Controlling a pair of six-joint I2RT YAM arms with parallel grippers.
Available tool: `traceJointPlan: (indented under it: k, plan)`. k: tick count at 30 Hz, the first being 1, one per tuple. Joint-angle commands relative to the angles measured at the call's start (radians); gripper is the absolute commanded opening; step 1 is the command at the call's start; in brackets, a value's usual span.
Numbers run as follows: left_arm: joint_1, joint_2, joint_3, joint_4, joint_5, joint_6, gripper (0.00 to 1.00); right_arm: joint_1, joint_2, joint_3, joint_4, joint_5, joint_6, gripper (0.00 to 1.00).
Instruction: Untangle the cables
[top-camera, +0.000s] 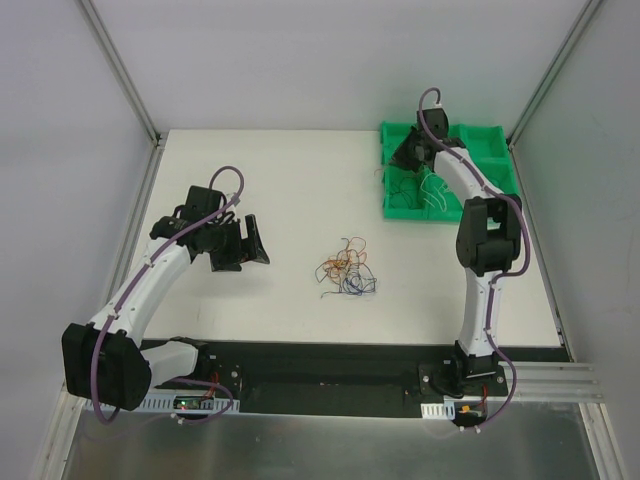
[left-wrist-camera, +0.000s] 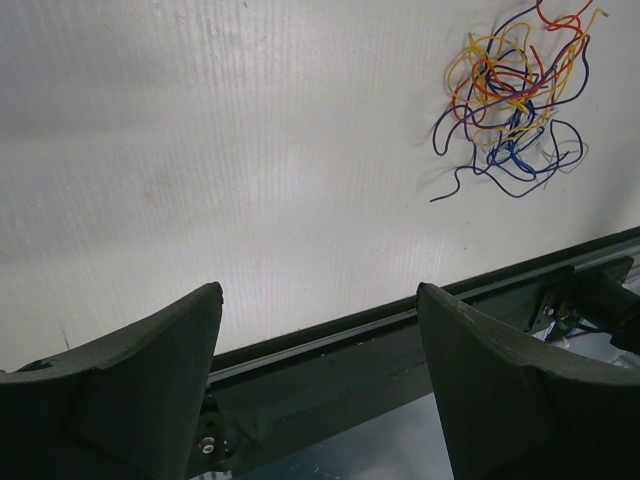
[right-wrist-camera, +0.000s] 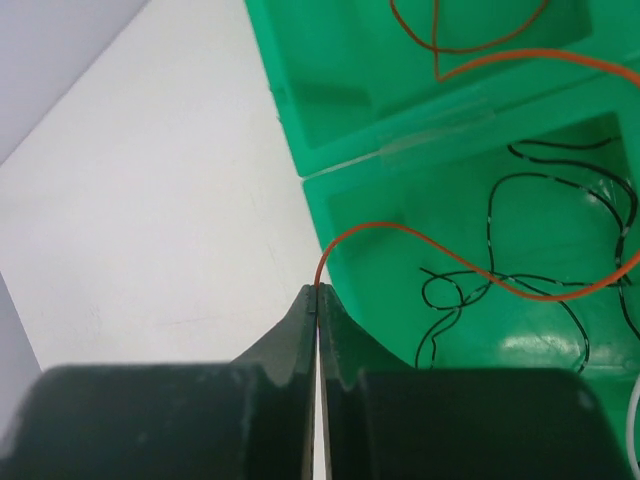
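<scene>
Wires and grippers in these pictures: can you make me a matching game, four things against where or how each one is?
Things:
1 knot of wires
2 black wires
3 left gripper
4 right gripper

States:
A open, empty
B on the white table
C in the green bin
D shut on an orange wire

Pairs: 1-B, 2-C, 3-A, 4-D.

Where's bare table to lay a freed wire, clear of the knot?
Widest bare patch: the far table, bordered by the left gripper, the bins and the knot. A smaller one lies between knot and right arm. Crowded: the bins, with black wires inside, where the right gripper pinches an orange wire.
</scene>
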Motion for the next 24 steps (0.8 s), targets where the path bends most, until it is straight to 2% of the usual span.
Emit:
traceJointPlan:
  k: [1, 6, 10, 16, 21, 24]
  plan:
    - [0.010, -0.001, 0.007, -0.003, 0.022, 0.021, 0.78, -0.006, -0.007, 0.097, 0.046, 0.015, -0.059, 0.00]
    - [0.010, -0.002, -0.004, -0.001, 0.018, 0.017, 0.78, -0.023, 0.019, 0.201, 0.123, -0.014, -0.013, 0.01]
    - [0.012, 0.015, 0.004, -0.003, 0.019, 0.017, 0.78, -0.040, 0.108, 0.315, 0.155, -0.020, 0.047, 0.00]
    - [0.010, 0.015, 0.001, -0.003, 0.018, 0.008, 0.78, -0.090, 0.248, 0.356, 0.342, -0.052, 0.248, 0.01]
    - [0.010, -0.007, -0.021, -0.003, 0.016, -0.011, 0.77, -0.116, 0.334, 0.428, 0.341, -0.029, 0.251, 0.01]
    - [0.010, -0.011, -0.019, -0.003, 0.013, -0.019, 0.78, -0.126, 0.348, 0.436, 0.307, -0.011, 0.191, 0.01]
